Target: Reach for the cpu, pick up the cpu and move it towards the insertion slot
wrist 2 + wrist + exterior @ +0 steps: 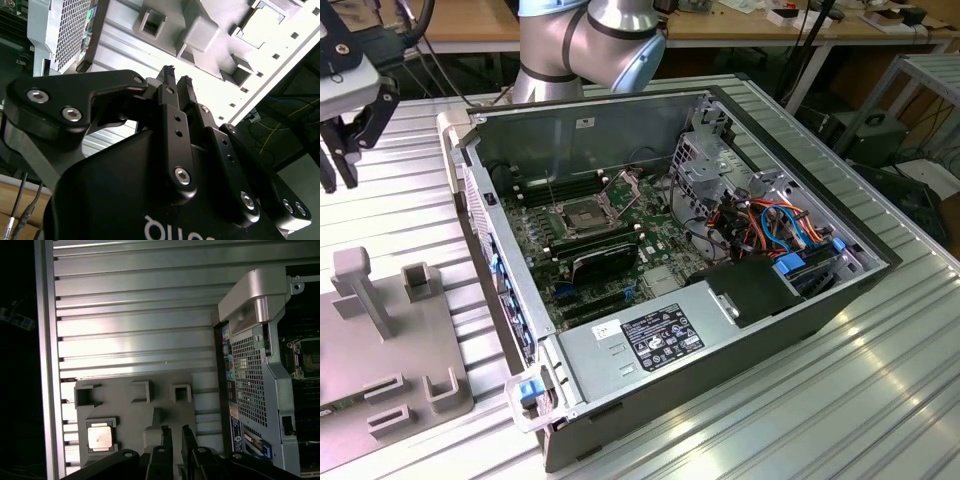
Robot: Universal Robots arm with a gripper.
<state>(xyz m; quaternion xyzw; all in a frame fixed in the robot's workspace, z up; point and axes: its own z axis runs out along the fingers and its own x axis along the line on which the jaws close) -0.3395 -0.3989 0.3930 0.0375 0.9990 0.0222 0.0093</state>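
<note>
Hovering gripper [175, 430], jaws narrowly parted, empty, above grey fixture [125, 412]; cpu [102, 436] in edge recess, apart.

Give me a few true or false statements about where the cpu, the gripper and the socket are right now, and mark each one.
1. The cpu lies in a pocket of the grey fixture plate. True.
2. The gripper holds the cpu. False: it is apart from the cpu, which lies bare in its pocket.
3. The cpu sits in the insertion slot. False: the slot, inside the computer case, shows its dark centre bare.
4. The computer case lies open on a ribbed metal table. True.
</note>
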